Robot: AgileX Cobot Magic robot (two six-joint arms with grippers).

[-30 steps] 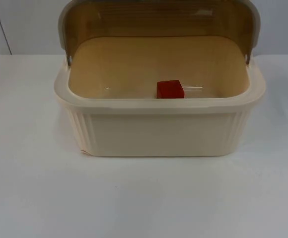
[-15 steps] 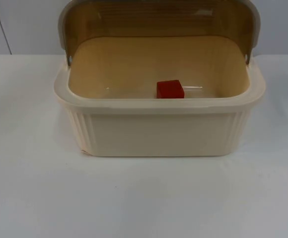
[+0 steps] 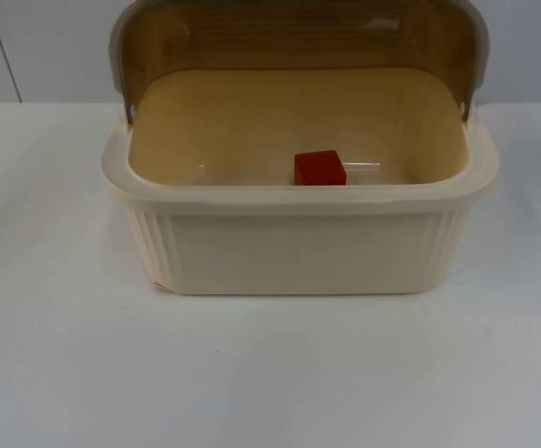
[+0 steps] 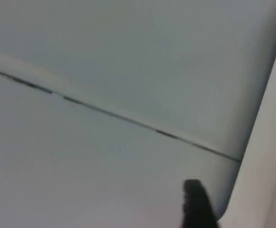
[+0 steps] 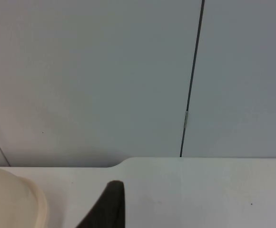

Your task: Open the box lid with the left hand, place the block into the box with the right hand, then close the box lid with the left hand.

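1. Red block (image 3: 320, 168) sits on the box (image 3: 298, 247) floor, near the front wall — lid (image 3: 298, 37) tipped up, closing is what's left.
2. Left gripper (image 4: 197, 204) faces the partition (image 4: 128, 52), right gripper (image 5: 110, 204) waits over the bench (image 5: 200, 190); their spread I cannot tell.
3. Catch the smoky translucent lid's rim, swing it gently — the ribbed cream plastic looks light.

Glossy cream plastic box (image 3: 298, 252), translucent amber lid (image 3: 298, 37), matt table (image 3: 270, 373).

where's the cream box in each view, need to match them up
Top view: the cream box stands mid-table, lid up, red block inside.
Left wrist view: I cannot make the box out; the pale edge there is unclear.
Right wrist view: a rounded cream corner beside the fingertip.
Shared landmark: the grey partition wall, with its dark seam.
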